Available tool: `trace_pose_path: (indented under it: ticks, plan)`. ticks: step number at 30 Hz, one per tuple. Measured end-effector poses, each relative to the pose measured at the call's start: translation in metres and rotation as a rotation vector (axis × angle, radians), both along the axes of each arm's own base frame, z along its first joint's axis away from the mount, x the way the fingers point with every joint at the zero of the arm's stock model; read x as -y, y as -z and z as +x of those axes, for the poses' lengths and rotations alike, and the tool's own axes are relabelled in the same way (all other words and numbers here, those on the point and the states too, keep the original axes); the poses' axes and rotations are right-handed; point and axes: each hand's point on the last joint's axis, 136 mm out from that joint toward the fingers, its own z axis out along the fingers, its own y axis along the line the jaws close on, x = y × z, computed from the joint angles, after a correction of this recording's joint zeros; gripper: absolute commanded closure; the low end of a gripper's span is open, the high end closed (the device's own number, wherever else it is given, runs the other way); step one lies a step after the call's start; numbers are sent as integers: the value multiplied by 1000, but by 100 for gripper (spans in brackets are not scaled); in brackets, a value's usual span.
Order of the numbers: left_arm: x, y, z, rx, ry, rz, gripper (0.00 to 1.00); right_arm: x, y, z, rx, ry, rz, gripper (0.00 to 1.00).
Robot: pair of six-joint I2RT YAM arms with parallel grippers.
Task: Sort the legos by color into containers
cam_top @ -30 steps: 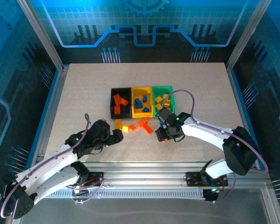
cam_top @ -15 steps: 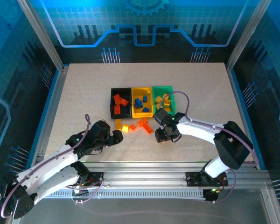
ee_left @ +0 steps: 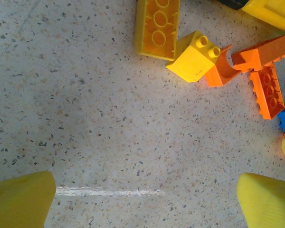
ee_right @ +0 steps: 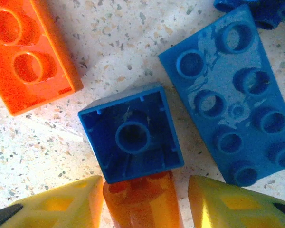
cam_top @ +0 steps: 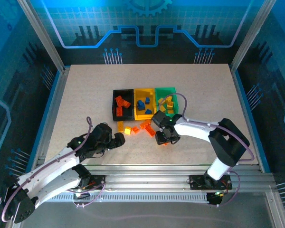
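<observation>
Just before green bin | right gripper (cam_top: 164, 139) is straddling orange brick (ee_right: 142, 204), clamp unconfirmed | left gripper (ee_left: 143, 200) is gaping, idle | brick is looking light, rigid, slick: pinching flat sidewalls is advised

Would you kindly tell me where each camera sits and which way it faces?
Top external: above and behind the arms, looking down on table, bins, left tool, right tool.
Left wrist: on its arm, facing down; own fingertips, yellow brick ahead.
Right wrist: close over blue bricks; fingertips flank an orange brick.
Shared: top and left wrist show the yellow brick.
</observation>
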Motion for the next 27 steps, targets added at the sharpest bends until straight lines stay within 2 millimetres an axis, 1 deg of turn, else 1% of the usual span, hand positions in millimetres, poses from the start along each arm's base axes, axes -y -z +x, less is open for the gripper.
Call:
trace_pose_path:
  ticks: [5, 8, 10, 11, 14, 16, 17, 19, 21, 23, 24, 26, 27]
  plan:
    - [0, 0, 0, -1, 1, -2, 1, 1, 3, -1, -8, 3, -7, 65]
    - [0, 0, 0, -1, 1, -2, 1, 2, 0, -2, -1, 0, 0, 68]
    - [0, 0, 0, -1, 0, -2, 1, 4, -8, -5, 10, -4, 11, 69]
    - [0, 0, 0, -1, 0, -2, 1, 3, -16, -7, 20, -8, 22, 69]
    - [0, 0, 0, -1, 0, -2, 1, -4, -48, -9, 75, -42, 81, 69]
    - [0, 0, -1, 2, 0, -4, 1, -16, -74, -4, 116, -70, 127, 68]
    - [-1, 0, -1, 5, -1, -7, 1, -26, -90, 3, 146, -84, 158, 68]
    - [-2, 0, -2, 9, -4, -12, 1, -46, -119, 18, 199, -108, 215, 68]
    - [-3, -1, -3, 12, -10, -19, 1, -70, -145, 39, 249, -126, 263, 67]
    - [-3, -2, -3, 17, -16, -27, 1, -95, -160, 61, 288, -143, 295, 67]
    - [-3, -3, -3, 19, -17, -29, 1, -108, -163, 73, 303, -148, 306, 67]
    - [-3, -4, -3, 21, -18, -31, 1, -128, -161, 91, 314, -155, 309, 67]
    - [-3, -4, -4, 21, -18, -31, 1, -139, -157, 102, 315, -159, 306, 67]
